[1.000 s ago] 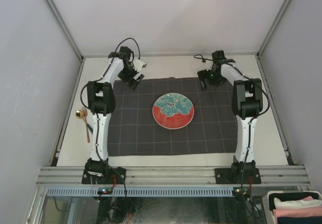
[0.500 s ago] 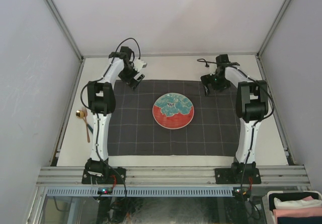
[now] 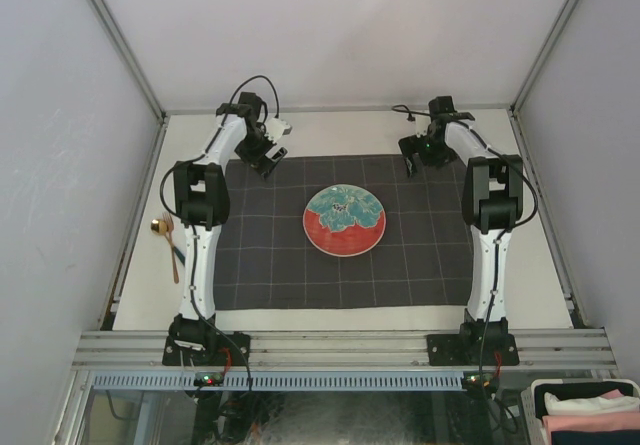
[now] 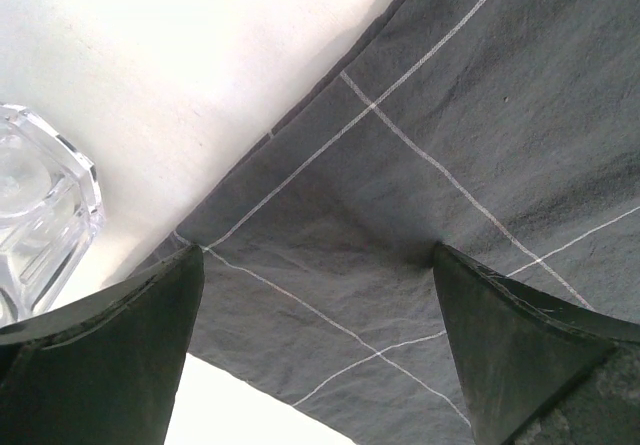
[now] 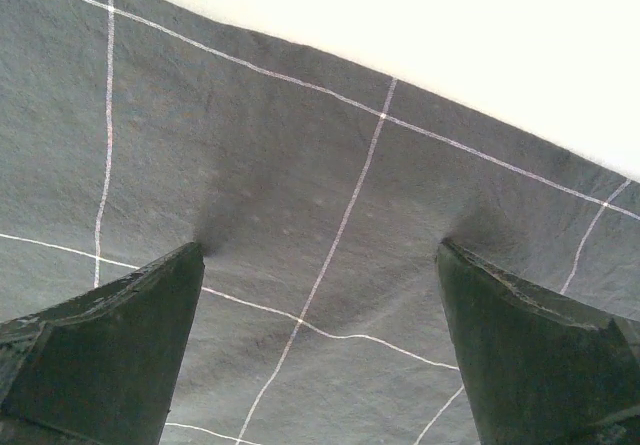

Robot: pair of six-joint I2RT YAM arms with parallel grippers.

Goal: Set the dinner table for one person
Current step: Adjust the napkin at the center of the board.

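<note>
The dinner table (image 3: 340,130) is an off-white top with a dark grey checked cloth (image 3: 270,255) spread on it. A red and teal plate (image 3: 344,220) sits at the cloth's middle. My left gripper (image 3: 268,162) is open at the cloth's far left corner (image 4: 330,165), fingertips down on the fabric (image 4: 318,255), nothing between them. My right gripper (image 3: 412,160) is open near the cloth's far right edge (image 5: 330,165), its tips also touching the fabric (image 5: 320,248). A gold spoon (image 3: 168,240) lies on the table left of the cloth.
A clear faceted glass (image 4: 40,215) stands on the bare table just beyond the cloth's far left corner, close to my left fingers. Grey metal rails (image 3: 340,347) edge the table, and white walls enclose it on three sides.
The right arm shifted a little to the right and back, and its gripper now sits closer to the cloth's far edge. The left arm, plate and spoon have not moved.
</note>
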